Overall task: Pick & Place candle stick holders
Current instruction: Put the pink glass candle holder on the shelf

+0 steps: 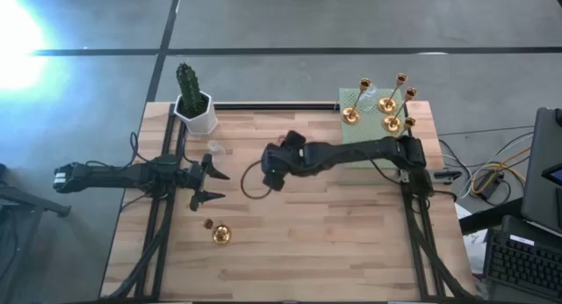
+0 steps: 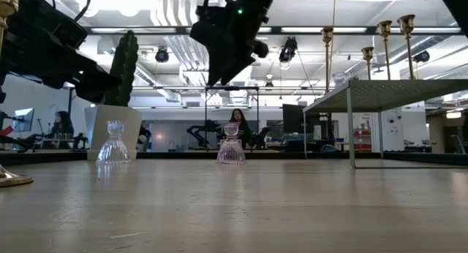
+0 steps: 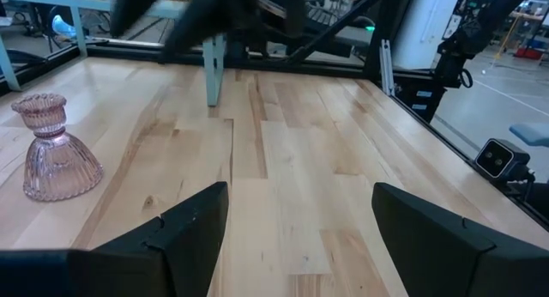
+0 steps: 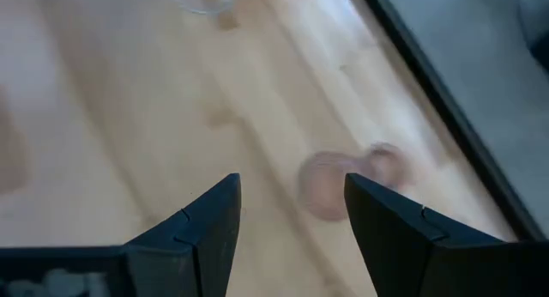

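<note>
Several gold candle stick holders [image 1: 386, 106] stand upright on a raised green platform [image 1: 351, 133] at the far right. One more gold holder [image 1: 219, 235] stands on the table at the near left. A clear glass holder [image 2: 113, 143] and a pinkish glass holder [image 2: 231, 145] stand on their wide bases on the wood. My right gripper [image 4: 292, 211] hangs open above the table's middle, slanting down, with the pinkish holder [image 4: 330, 184] beyond its fingertips and untouched. My left gripper [image 3: 300, 220] waits open at the table's left, the pinkish holder [image 3: 53, 149] off to one side.
A white pot with a green cactus [image 1: 195, 106] stands at the far left corner. Black rails [image 1: 263, 106] run along the table's far edge and sides. A dark cable loop [image 1: 253, 188] sticks out to the left of the right gripper. Bare wood [image 1: 334, 242] fills the near half.
</note>
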Controlling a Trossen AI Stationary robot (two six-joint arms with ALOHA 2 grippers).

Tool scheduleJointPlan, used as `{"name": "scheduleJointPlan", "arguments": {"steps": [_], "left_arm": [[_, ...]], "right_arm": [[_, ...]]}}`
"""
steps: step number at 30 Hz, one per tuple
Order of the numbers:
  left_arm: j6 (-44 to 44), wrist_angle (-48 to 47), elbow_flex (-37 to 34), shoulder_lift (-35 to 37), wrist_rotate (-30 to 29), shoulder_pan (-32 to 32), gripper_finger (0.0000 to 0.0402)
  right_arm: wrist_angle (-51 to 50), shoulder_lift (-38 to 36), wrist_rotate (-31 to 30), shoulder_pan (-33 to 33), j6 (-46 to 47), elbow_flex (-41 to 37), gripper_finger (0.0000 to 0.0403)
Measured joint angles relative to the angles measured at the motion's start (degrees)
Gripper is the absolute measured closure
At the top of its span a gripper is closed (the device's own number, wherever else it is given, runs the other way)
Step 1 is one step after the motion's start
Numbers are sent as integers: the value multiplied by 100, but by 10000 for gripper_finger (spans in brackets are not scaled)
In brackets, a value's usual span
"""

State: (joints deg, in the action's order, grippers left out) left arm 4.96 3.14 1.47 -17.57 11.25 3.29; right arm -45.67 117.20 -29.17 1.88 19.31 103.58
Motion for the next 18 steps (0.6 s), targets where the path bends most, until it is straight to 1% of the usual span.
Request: {"name": "scheduleJointPlan", "arguments": {"steps": [4,7,12,15,18], "left_arm": [[0,-23,0,-18,0,0,108],[1,-27,-1,-22,0,0,108],[-1,-22,1,-25,0,0,108],[-1,-24,-1,-27,0,0,108],[0,-24,1,-27,0,0,108]], "right_arm": [[-162,-4,-339,-76,46,139,200],[-350,-4,-351,-110,65,282,200],[-801,-4,72,-240,-25,396,200],[-938,-4,333,-291,-301,332,200],[-865,-4,767,-380,-615,223,200]]}}
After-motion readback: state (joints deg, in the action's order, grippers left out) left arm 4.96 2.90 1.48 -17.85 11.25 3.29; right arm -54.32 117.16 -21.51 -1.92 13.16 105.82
